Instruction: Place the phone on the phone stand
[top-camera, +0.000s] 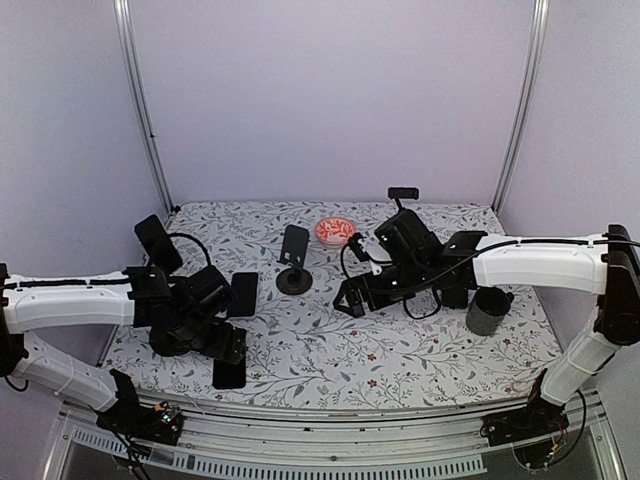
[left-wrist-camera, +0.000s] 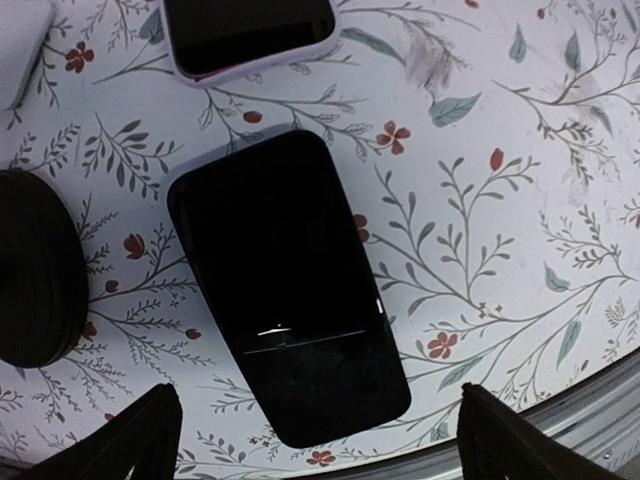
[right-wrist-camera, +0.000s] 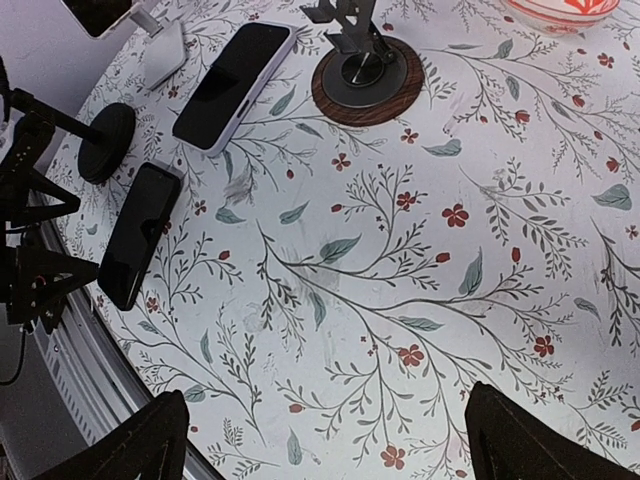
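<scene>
Hovering spread wide and empty over the flat black phone (left-wrist-camera: 285, 290) (centre of frame), the left gripper (left-wrist-camera: 315, 405) may skid off its thin edges when closing.

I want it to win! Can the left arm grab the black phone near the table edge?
Probably yes. The left gripper hovers open right above the black phone, which lies flat with nothing covering it.
</scene>
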